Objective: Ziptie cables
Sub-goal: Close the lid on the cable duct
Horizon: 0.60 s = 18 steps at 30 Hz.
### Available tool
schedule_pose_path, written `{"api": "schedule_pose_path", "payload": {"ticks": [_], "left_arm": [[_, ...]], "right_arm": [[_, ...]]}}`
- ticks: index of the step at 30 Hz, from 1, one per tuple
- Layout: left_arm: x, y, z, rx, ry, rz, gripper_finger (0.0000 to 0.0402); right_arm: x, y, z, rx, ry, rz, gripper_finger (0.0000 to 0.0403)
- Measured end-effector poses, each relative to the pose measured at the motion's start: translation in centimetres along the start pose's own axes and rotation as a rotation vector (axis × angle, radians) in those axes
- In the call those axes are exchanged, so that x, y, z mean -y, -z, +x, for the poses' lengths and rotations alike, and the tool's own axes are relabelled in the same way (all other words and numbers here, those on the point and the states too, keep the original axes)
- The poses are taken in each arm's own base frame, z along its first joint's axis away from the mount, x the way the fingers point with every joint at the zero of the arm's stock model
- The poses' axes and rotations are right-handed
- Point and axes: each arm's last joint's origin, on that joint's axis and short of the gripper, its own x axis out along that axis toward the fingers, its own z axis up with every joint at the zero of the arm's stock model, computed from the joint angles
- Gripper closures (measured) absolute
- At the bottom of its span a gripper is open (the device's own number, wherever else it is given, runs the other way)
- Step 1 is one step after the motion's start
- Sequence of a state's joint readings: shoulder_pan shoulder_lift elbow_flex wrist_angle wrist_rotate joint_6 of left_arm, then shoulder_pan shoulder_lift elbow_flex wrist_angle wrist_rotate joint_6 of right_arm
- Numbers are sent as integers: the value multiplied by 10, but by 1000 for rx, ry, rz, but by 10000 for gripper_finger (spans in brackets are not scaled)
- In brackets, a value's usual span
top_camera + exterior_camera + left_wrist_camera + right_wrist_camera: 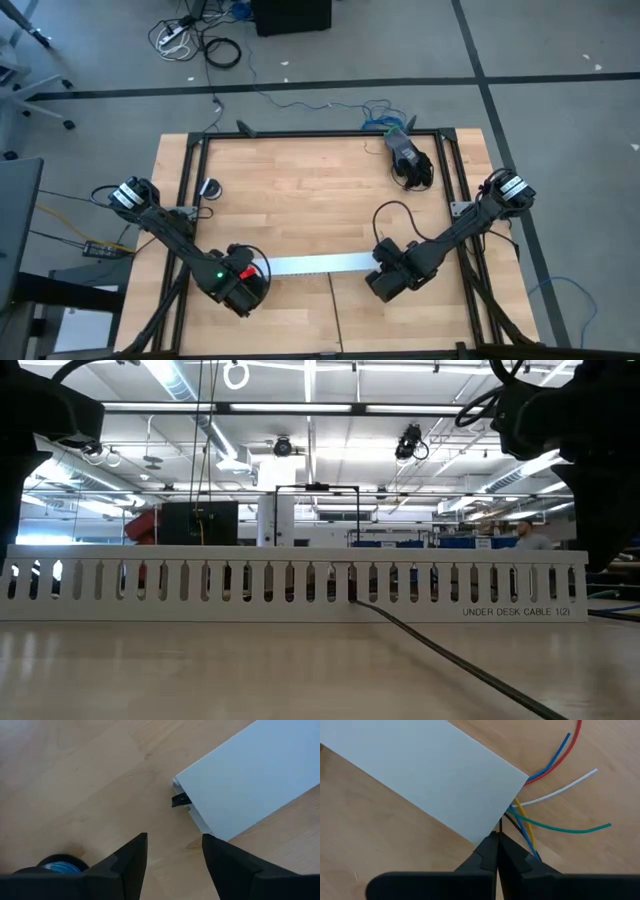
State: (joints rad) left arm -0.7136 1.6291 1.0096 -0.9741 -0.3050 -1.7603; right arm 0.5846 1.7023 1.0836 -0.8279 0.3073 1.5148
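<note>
The left arm reaches in from about nine o'clock, elbow bent, and its left gripper (243, 285) sits low over the wooden table (300, 190) at the long white slotted plastic channel's (318, 264) nine o'clock end; its dark fingers (131, 857) stand moderately apart with nothing between them. The right arm comes from three o'clock, and its right gripper (496, 851) hangs at the channel's three o'clock end, fingers pressed together, tips at the channel's corner; whether they pinch anything there is hard to make out. The thin coloured cables (547, 800), blue, red, white, green and yellow, fan out from under that end, their lengths inside the channel hidden. The thin straight black ziptie (450, 660) runs from a slot near the channel's middle toward five o'clock across the table in the low view, cut off at the edge; a small black tab (180, 799) pokes from the other end.
</note>
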Motion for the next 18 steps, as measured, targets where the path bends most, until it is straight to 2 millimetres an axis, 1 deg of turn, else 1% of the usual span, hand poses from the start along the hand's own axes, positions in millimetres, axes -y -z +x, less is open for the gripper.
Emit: {"api": "schedule_pose_path", "payload": {"ticks": [7,12,18], "left_arm": [[-1,0,0,6,-12,10,214],[-9,-1,-1,48,-84,28,214],[-7,2,-11,29,-91,108,214]], "right_arm": [[0,-1,1,3,3,-7,402],[2,0,-1,28,21,0,403],[-2,-2,-6,25,15,-7,403]]}}
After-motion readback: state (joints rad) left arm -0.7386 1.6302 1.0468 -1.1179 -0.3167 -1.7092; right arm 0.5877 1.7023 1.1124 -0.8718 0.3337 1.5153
